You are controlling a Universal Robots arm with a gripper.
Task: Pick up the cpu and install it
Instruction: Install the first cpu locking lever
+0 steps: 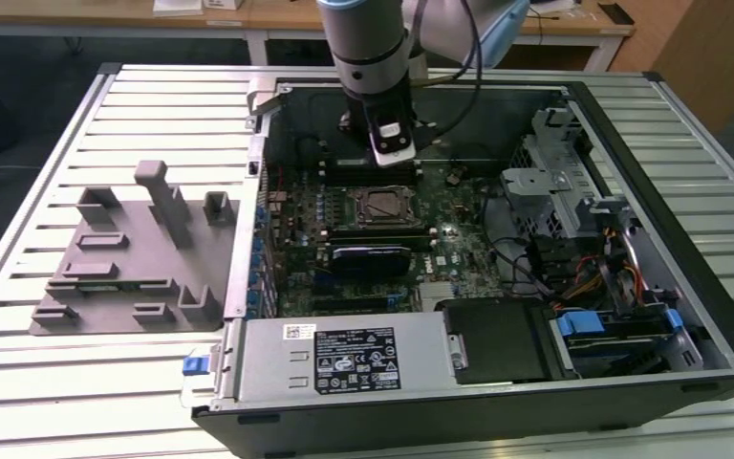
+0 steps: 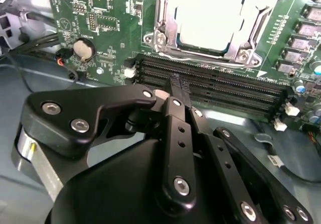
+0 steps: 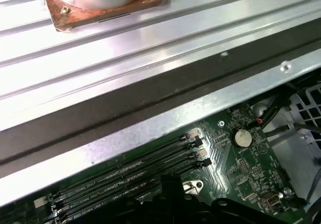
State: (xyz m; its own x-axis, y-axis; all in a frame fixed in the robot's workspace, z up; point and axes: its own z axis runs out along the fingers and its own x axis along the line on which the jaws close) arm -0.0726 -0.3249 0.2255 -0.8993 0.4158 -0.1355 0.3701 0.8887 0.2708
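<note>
The cpu (image 2: 209, 19), a pale square metal plate, lies flat inside the motherboard socket's silver frame (image 2: 159, 30), whose latch lies closed around it. In the exterior view the cpu (image 1: 377, 205) sits mid-board inside the open computer case. My gripper (image 2: 178, 86) hovers over the memory slots (image 2: 215, 88) just beside the socket, apart from the cpu. Its black fingers (image 2: 175, 128) meet at the tips with nothing between them. The exterior view puts my gripper (image 1: 393, 163) a little above the board, just behind the socket.
A grey moulded fixture (image 1: 125, 258) lies on the slatted table at the exterior view's left. Case walls (image 1: 260, 143), a drive cage (image 1: 558, 182), cables (image 1: 558, 268) and the power supply (image 1: 341, 359) ring the board. A coin battery (image 2: 83, 48) sits near the slots.
</note>
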